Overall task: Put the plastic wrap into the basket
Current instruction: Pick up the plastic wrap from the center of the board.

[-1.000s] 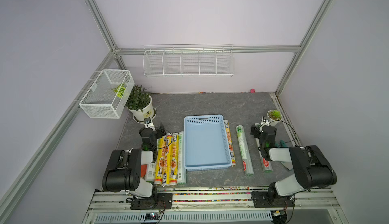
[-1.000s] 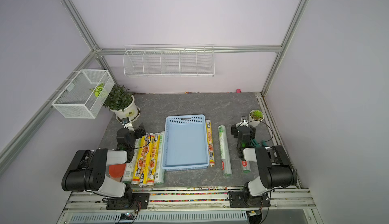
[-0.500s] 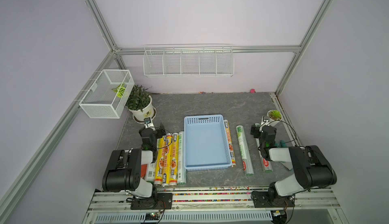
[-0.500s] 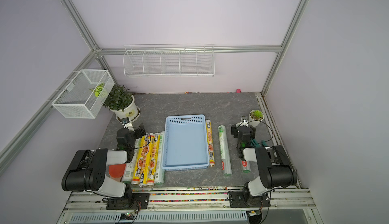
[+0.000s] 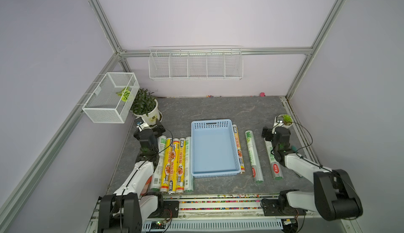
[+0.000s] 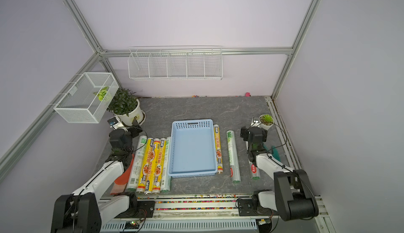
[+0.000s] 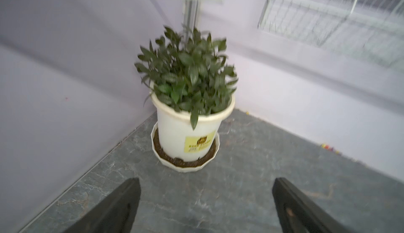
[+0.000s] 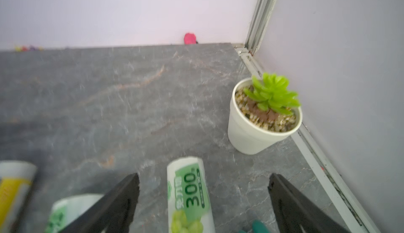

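Note:
The basket (image 5: 211,123) (image 6: 192,124), a shallow light-blue tray, stands mid-table with nothing in it. Left of it lie several plastic wrap rolls (image 5: 171,162) (image 6: 147,164) side by side, yellow and clear-white. On its right, a yellow roll (image 5: 238,148) lies beside its wall, then a clear-white roll (image 5: 253,155), then a third roll (image 5: 275,166) partly under my right arm. That roll's far end (image 8: 188,190) lies on the table below my open right gripper (image 8: 203,177) (image 5: 276,131). My left gripper (image 7: 206,199) (image 5: 158,127) is open and holds nothing; it faces a potted plant.
A large potted plant (image 5: 145,107) (image 7: 185,120) stands at the back left, a small succulent pot (image 5: 285,120) (image 8: 260,122) at the right edge. A wire mesh box (image 5: 109,98) and wire rack (image 5: 195,64) hang on the walls. A green glove (image 6: 273,152) lies by my right arm.

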Robot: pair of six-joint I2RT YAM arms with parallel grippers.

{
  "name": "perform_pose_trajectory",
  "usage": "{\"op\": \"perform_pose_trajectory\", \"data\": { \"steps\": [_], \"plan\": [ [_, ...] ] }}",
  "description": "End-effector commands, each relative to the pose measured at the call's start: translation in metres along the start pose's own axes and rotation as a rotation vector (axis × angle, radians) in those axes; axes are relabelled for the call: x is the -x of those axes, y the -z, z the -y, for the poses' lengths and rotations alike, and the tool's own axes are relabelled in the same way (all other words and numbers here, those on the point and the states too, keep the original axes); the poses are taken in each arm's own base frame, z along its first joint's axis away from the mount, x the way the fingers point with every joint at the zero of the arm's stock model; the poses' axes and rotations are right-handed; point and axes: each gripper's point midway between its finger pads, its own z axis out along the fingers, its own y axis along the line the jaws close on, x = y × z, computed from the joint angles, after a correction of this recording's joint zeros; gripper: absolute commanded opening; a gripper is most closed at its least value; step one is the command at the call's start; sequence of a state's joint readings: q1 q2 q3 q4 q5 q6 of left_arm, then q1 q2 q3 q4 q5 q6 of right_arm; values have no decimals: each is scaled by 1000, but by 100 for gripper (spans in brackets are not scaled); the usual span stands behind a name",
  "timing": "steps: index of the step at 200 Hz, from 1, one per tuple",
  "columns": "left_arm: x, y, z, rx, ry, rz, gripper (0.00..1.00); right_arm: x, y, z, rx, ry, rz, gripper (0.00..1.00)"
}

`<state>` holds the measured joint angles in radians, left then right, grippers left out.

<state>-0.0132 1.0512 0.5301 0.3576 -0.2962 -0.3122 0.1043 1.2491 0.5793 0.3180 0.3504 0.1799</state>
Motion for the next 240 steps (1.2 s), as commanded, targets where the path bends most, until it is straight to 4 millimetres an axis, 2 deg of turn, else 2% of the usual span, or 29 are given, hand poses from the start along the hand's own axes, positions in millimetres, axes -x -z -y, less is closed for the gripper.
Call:
{"op": "perform_pose_trajectory", "data": {
  "steps": [1, 19, 31, 52, 62, 69, 89, 114, 147, 212, 240],
  "plan": [
    [-12, 23, -10, 84, 220, -176, 100, -16, 28, -6, 41, -162, -277, 98],
    [-7, 40, 12, -41, 289, -226, 100, -20, 48, -60, 362, -147, -396, 96],
    [-3, 53, 37, -205, 303, -243, 100, -28, 59, -78, 460, -192, -483, 92],
    [-1, 81, 79, -490, 313, -282, 100, -45, 72, -92, 510, -207, -610, 85],
    [-8, 88, 88, -549, 342, -330, 100, -50, 77, -101, 533, -176, -637, 84],
    [-5, 97, 94, -592, 355, -342, 100, -55, 79, -105, 523, -152, -645, 83],
    [-24, 114, 114, -686, 357, -465, 99, -69, 84, -120, 510, -77, -680, 80],
    [-69, 126, 131, -672, 286, -643, 99, -89, 83, -140, 483, 11, -737, 73],
    [-102, 141, 150, -663, 199, -776, 100, -106, 74, -151, 421, 64, -775, 66],
    [-135, 151, 170, -627, 76, -889, 100, -121, 70, -176, 503, 7, -837, 60],
    [-142, 150, 174, -619, 61, -908, 100, -129, 67, -181, 510, 12, -871, 58]
  ]
}}
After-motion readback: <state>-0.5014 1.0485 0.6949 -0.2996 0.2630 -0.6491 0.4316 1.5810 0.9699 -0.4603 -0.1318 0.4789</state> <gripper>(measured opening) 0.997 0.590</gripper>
